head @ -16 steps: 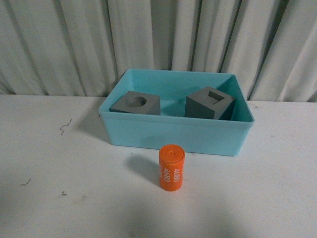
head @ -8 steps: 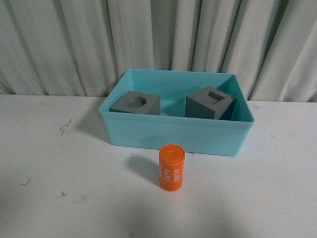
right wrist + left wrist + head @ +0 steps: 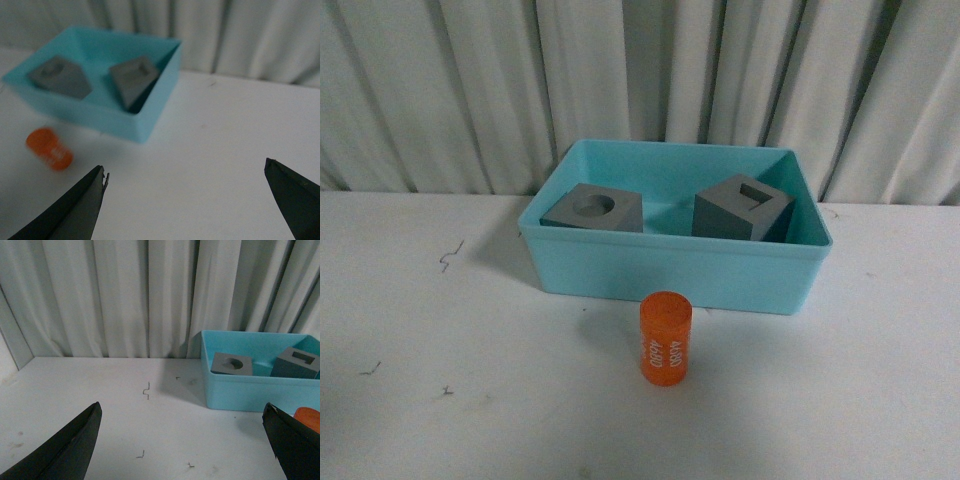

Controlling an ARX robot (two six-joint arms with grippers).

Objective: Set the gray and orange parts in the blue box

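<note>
left tool: matte black, tapered fingers | right tool: same black pointed fingers

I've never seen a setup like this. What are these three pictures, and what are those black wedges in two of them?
This is a two-armed robot at a white table. One picture looks forward from its body; no arm shows there. The other two come from wrist cameras: the black wedges are the fingers of its left hand and right hand, both open, holding nothing. On the table sits a light turquoise plastic bin holding a matte gray cube with a round recess and a gray cube with a rectangular recess. A small orange cylinder with white digits stands outside, in front of the bin.
</note>
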